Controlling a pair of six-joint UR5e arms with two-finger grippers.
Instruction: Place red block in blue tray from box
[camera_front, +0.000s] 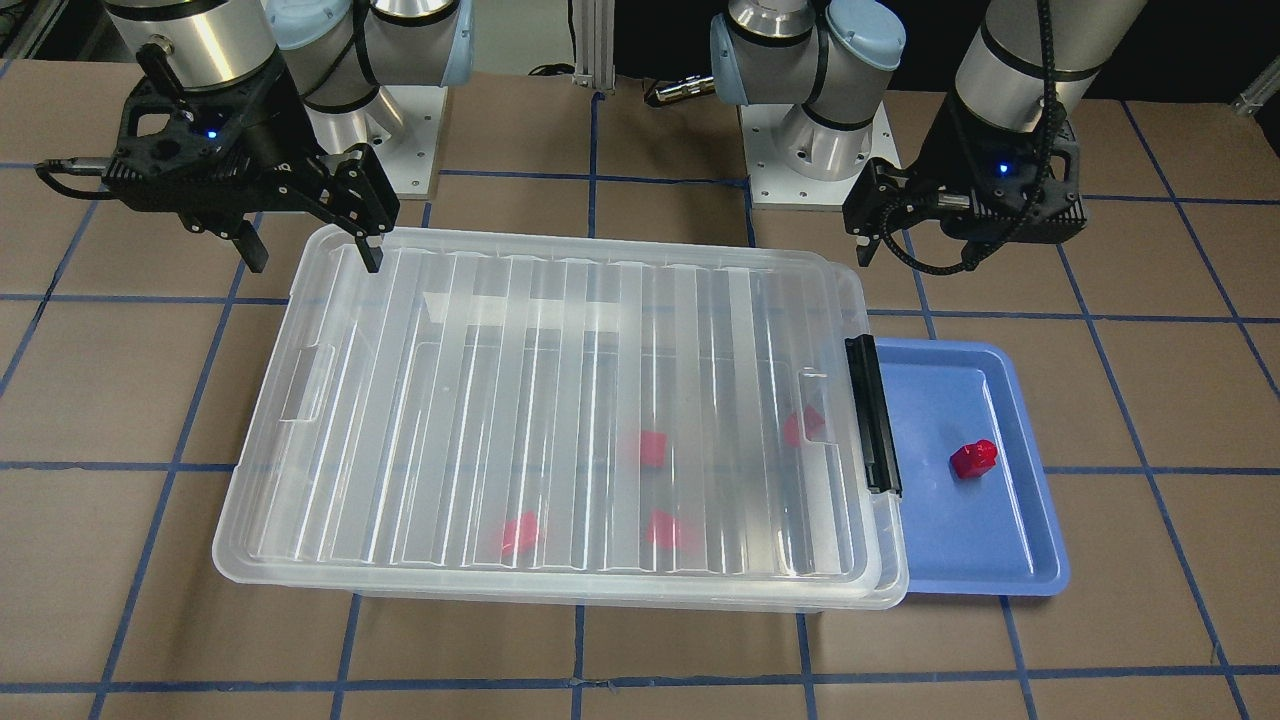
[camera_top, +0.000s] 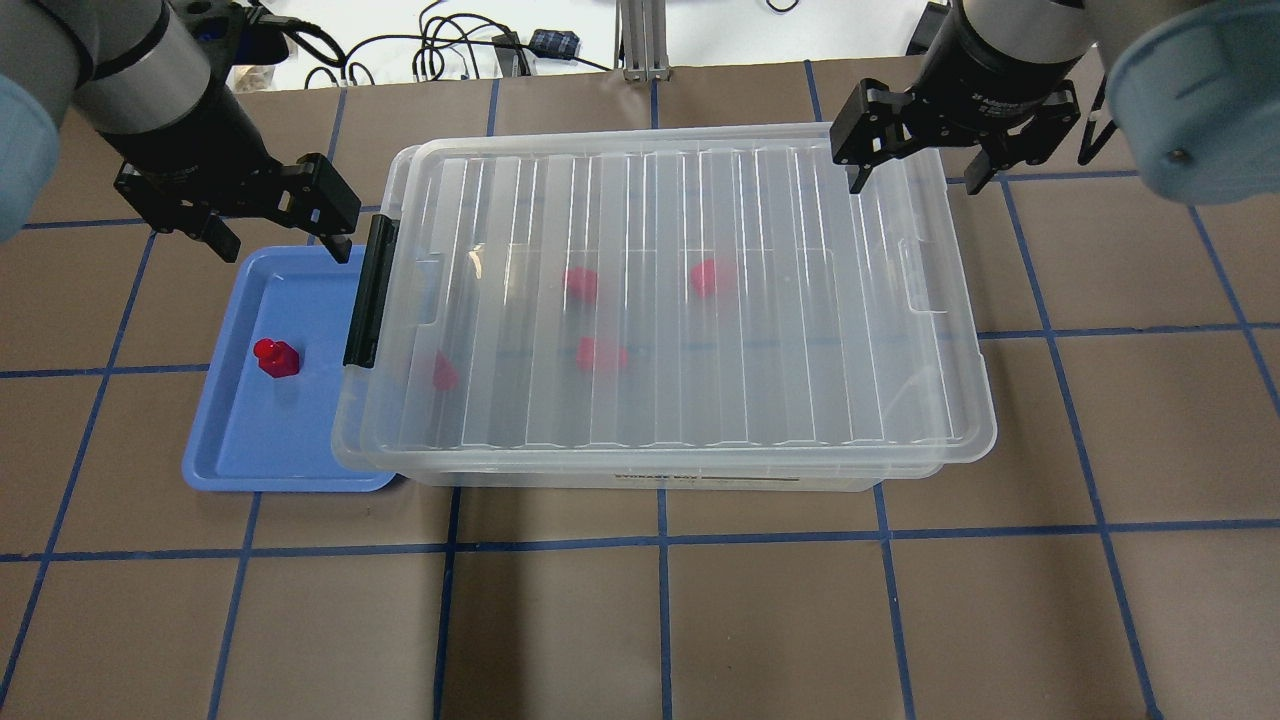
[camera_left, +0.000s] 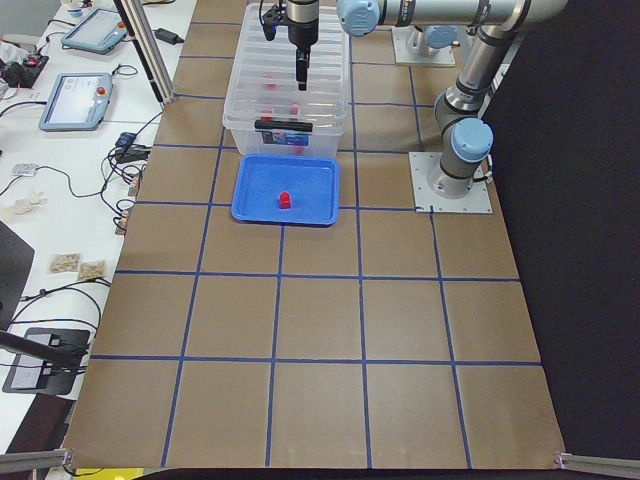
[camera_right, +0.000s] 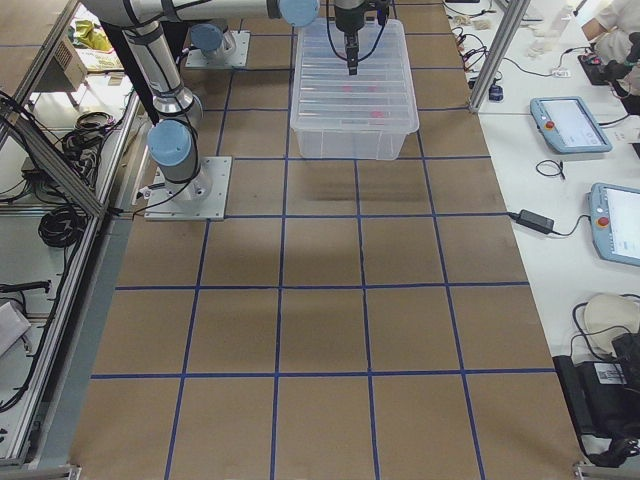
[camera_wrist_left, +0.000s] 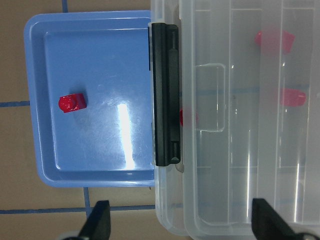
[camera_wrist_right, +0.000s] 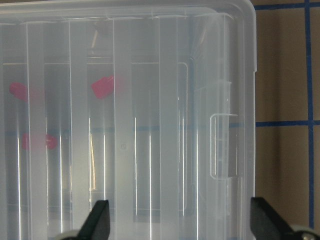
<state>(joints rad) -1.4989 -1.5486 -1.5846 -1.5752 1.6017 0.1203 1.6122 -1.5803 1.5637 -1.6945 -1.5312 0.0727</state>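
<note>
Front-facing camera first. The right gripper (camera_front: 312, 250) hangs at 10 o'clock of the box (camera_front: 560, 592). Its jaws are spread wide and released, with one tip over a corner of the lid (camera_front: 560, 400); I cannot tell whether it touches. At 1 o'clock the left gripper (camera_front: 882, 238) hangs just past the far rim of the tray (camera_front: 1040, 565), jaws partly hidden from here. The red block (camera_front: 973, 458) stands in the tray at 3 o'clock of the black latch (camera_front: 873, 415), apart from every rim. Count it up: one tray, one box with the lid on, and four blurred red pieces (camera_front: 652, 447) under that lid. The tray lies tight beside the latch end on the tabletop (camera_front: 640, 650).

Overhead, everything is mirrored. The tray is at 9 o'clock of the box, and the block is in the tray's left half. The left gripper is at the tray's 12 o'clock, jaws wide apart and gripping nothing. The right gripper is at the box's 1 o'clock corner, just as wide and released. Four red pieces again.

Left side view: the tray is at 6 o'clock of the box, with the block near its middle. The grippers are too small to judge.

Right side view: the box hides the tray.

Left wrist: the jaws show at the bottom edge, far apart. The block is at 9 o'clock of the latch, and three red pieces show through the lid.

Right wrist: the jaws are wide apart over the ribbed lid, with three red pieces at 9 to 10 o'clock.
</note>
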